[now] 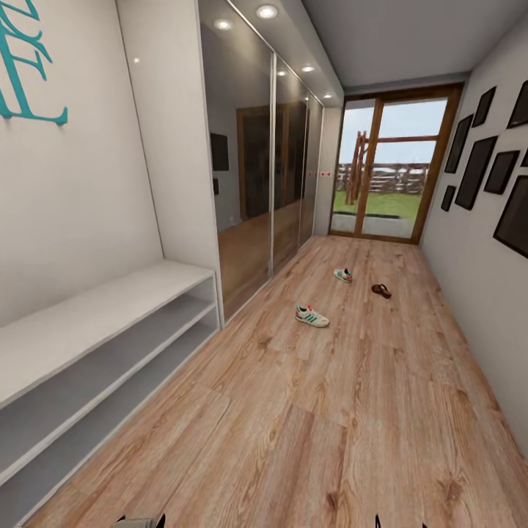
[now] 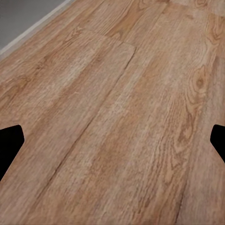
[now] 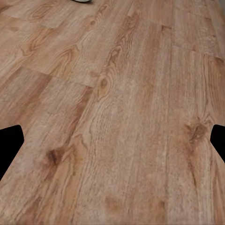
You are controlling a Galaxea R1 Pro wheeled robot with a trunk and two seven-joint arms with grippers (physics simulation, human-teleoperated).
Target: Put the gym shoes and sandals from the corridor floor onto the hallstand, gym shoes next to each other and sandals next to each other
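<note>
Bare plank flooring (image 1: pixel 308 440) runs out from where the robot stands, light brown and heavy with wood grain. Down at its own level, the left gripper (image 2: pixel 112 140) has its two dark fingertips (image 2: pixel 9 145) set wide apart with nothing between them but floor, and the right gripper (image 3: pixel 112 140) is spread just as wide over the boards, its fingertips (image 3: pixel 10 143) likewise holding nothing.

Along the left wall sits the pale grey hallstand (image 1: pixel 95 315), its broad low top bare and two long open slots beneath it, also bare. Above it, teal lettering (image 1: pixel 26 66) hangs on the wall. Past the hallstand comes a run of mirrored wardrobe doors (image 1: pixel 257 176).

Further down the corridor, out on the floor, lies one gym shoe (image 1: pixel 312 316), white with green stripes, well apart from the rack. Beyond it, nearer the glass door (image 1: pixel 389 169), lies the second gym shoe (image 1: pixel 343 275), and just to its right a dark brown sandal (image 1: pixel 380 290). I can make out only that one sandal shape; whether it is one or two, I cannot tell at this distance.

Dark picture frames (image 1: pixel 484 161) line the right wall.
</note>
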